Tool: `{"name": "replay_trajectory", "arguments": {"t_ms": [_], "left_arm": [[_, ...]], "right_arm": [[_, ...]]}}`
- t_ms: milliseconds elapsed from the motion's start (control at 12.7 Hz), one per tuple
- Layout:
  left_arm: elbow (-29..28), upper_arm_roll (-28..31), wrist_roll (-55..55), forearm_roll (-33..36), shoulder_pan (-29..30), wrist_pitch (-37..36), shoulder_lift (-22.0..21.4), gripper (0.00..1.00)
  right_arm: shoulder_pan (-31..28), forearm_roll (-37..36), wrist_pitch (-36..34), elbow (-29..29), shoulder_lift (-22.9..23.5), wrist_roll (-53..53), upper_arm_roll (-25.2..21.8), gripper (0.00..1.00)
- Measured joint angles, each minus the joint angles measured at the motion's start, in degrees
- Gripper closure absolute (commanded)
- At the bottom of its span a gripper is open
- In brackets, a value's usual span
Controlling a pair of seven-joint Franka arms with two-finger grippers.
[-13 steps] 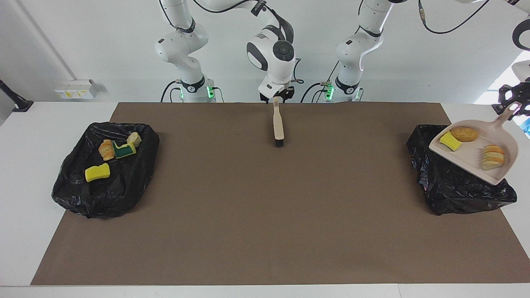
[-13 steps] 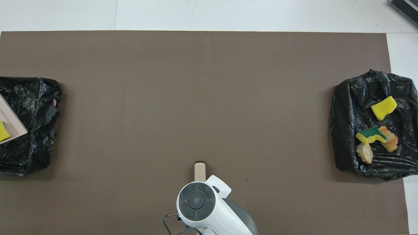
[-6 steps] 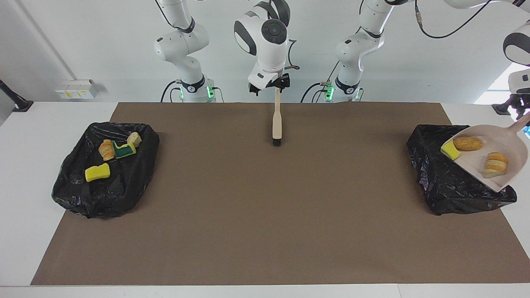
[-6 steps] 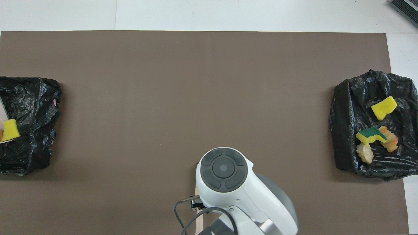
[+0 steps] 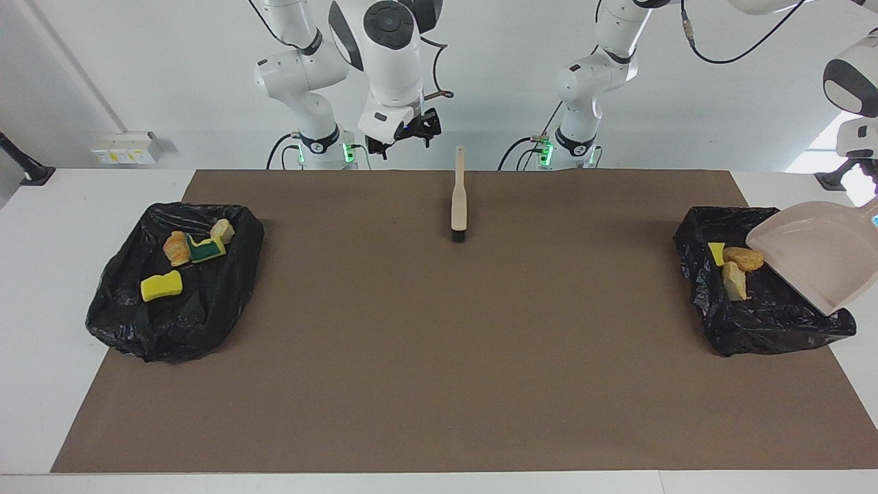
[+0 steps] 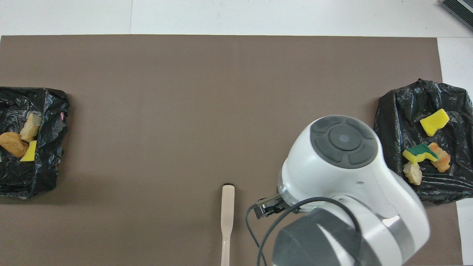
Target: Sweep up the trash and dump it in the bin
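Okay, left gripper [image 5: 870, 195] is at the left arm's end of the table, clamped on the handle of the dustpan [image 5: 816, 254]; pan is tipped steeply over the left-end bin [image 5: 761, 322], low lip just above the bag, nothing showing in it; three trash pieces lie in that bin just beside the pan lip: yellow sponge [image 5: 716, 252], bread roll [image 5: 744, 258], pale croissant piece [image 5: 734, 281]; I can't tell if the lip touches any of them.

Right gripper [image 5: 405, 134] is up over the robots' edge of the brown mat [image 5: 439, 357], fingers apart, holding nothing; brush [image 5: 459, 199] lies flat on the mat beside it, handle toward the robots, bristles pointing away, clear of the gripper.

Right-end bin [image 5: 171, 329] holds four more: yellow sponge chunk [image 5: 162, 285], croissant [image 5: 176, 248], green-backed sponge [image 5: 206, 249], small roll [image 5: 222, 230], the last three bunched together.

Both bins sit at the mat's end edges, overhanging onto the white table [image 5: 41, 274]; the mat between them carries only the brush.
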Motion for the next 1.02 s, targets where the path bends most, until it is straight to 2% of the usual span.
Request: {"name": "replay_trajectory", "arguments": {"t_ms": [236, 471, 864, 1021], "left_arm": [[1.81, -0.14, 0.96, 2.69, -2.61, -0.09, -0.08, 1.0], [3.36, -0.26, 0.95, 1.8, -4.51, -0.31, -0.17, 1.0], [4.75, -1.1, 0.76, -8.98, -5.44, -5.62, -2.57, 1.0], [4.64, -1.72, -2.89, -14.09, -5.64, -9.15, -3.72, 1.0]], "right_arm": [[-5.58, -2.19, -1.3, 1.18, -1.27, -10.7, -0.71, 0.0], [-9.89, -4.92, -1.43, 2.97, -1.64, -14.63, -0.9, 0.0], [-15.23, -10.53, -1.42, 4.45, -1.64, -14.81, -0.93, 0.0], [-17.57, -11.67, -1.33, 5.17, -1.61, -14.81, -0.92, 0.0]]}}
